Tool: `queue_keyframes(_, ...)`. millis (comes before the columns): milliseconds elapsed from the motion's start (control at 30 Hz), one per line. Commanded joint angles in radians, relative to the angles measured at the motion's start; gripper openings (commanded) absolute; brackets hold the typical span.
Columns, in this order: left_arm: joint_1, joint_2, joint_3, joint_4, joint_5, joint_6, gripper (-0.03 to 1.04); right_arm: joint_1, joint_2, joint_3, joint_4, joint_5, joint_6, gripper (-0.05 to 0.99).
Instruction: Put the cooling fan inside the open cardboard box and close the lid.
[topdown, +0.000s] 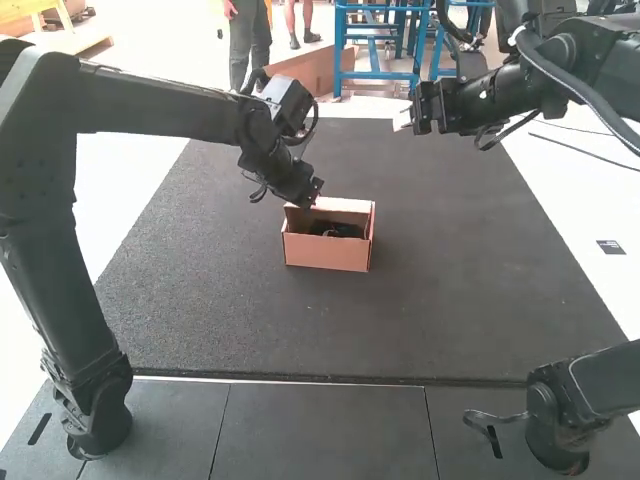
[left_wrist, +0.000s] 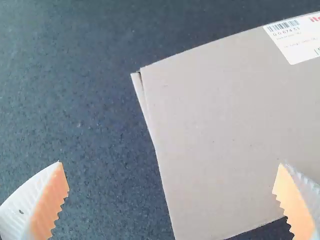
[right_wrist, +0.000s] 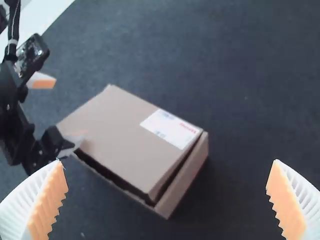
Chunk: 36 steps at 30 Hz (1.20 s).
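In the high view, the cardboard box (topdown: 325, 250) is sitting near the middle of the dark mat (topdown: 200, 290). A dark shape inside it, most likely the fan (topdown: 335, 230), is showing through the open top. Lying in there, the fan is probably needing no further grip. The left gripper (topdown: 305, 192) is hanging close against the box's far left corner; whether it is touching cannot be told from here. The right gripper (topdown: 405, 118) is hovering well apart, beyond the box and higher up.

In the left wrist view, the lid (left_wrist: 220, 140) is showing as a flat sheet of thin board with a white label (left_wrist: 300, 40) at one corner. The left gripper's ribbed fingers (left_wrist: 47, 200) are standing spread wide on either side of the view, pinching nothing. The board is looking light, stiff across its face and likely springy at the fold. Pushing down on the flat top near the free edge is seeming safer than nipping the thin rim, which could crease.

In the right wrist view, the lid is leaning low over the box, only partly down, with a dark gap gaping along the side toward the left gripper. A pale fingertip there is sitting just beside the lid's corner, though contact is not certain. The right gripper's own fingers (right_wrist: 47, 200) are spread wide, holding nothing.
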Motion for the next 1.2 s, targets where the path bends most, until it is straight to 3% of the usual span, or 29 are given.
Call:
queue_keyframes(0, -0.035, 0.028, -0.030, 0.007, 0.011, 0.004, 0.97, -0.015, -0.033, 0.031, -0.029, -0.046, 0.013, 0.92)
queue_keyframes(200, -0.049, 0.051, -0.099, 0.020, 0.014, 0.009, 0.97, -0.009, -0.036, 0.010, -0.194, -0.152, 0.025, 0.92)
queue_keyframes(333, -0.066, 0.069, -0.132, 0.056, 0.014, 0.004, 0.97, -0.006, -0.041, -0.012, -0.287, -0.186, 0.023, 0.92)
queue_keyframes(567, -0.061, 0.056, -0.096, 0.047, 0.014, -0.022, 0.97, -0.006, -0.058, -0.013, -0.301, -0.187, 0.022, 0.92)
queue_keyframes(700, -0.018, -0.004, -0.029, 0.017, 0.010, -0.049, 0.97, -0.006, -0.056, -0.012, -0.292, -0.184, 0.023, 0.91)
queue_keyframes(900, 0.064, -0.070, 0.072, -0.003, 0.010, -0.042, 0.97, -0.006, -0.059, -0.035, -0.284, -0.077, -0.040, 0.91)
queue_keyframes(1033, 0.086, -0.096, 0.131, -0.078, 0.008, -0.009, 0.97, -0.009, -0.059, -0.041, -0.290, -0.077, -0.047, 0.91)
queue_keyframes(1167, 0.090, -0.115, 0.138, -0.162, -0.006, -0.020, 0.97, -0.009, -0.059, -0.048, -0.292, -0.074, -0.052, 0.91)
